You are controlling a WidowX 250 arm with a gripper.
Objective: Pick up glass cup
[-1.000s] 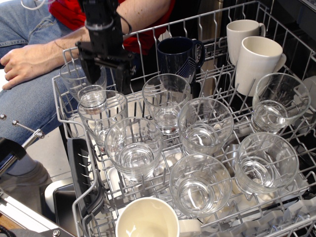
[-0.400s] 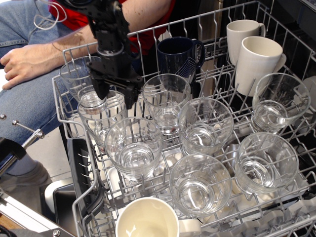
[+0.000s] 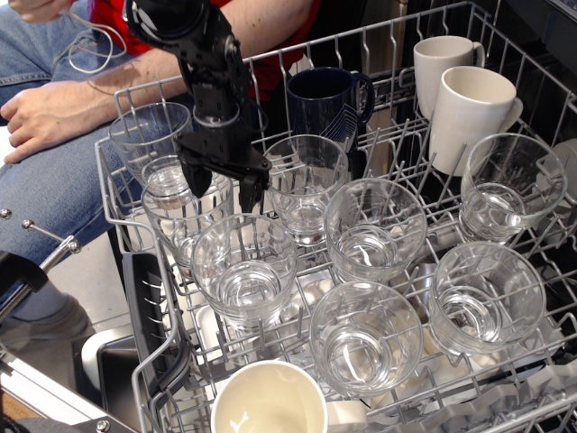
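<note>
Several clear glass cups stand upright in a wire dishwasher rack (image 3: 115,194). My black gripper (image 3: 225,188) hangs open over the rack's back left part. Its left finger (image 3: 198,174) is over the mouth of one glass cup (image 3: 176,224). Its right finger (image 3: 252,194) is in the gap between that cup and a neighbouring glass (image 3: 304,180). The jaws straddle the cup's right wall and hold nothing. Whether a finger touches the glass I cannot tell. Another glass (image 3: 144,135) stands behind to the left, and one (image 3: 243,271) in front.
More glasses stand at the middle (image 3: 374,225), front (image 3: 365,338) and right (image 3: 487,298) (image 3: 509,185). A dark blue mug (image 3: 325,99) and two cream mugs (image 3: 469,113) are at the back, another cream mug (image 3: 266,401) at the front. A person's arm (image 3: 63,104) rests left of the rack.
My gripper has come down and to the right, from above the back left glass to the right rim of the glass in front of it. The glasses have not moved.
</note>
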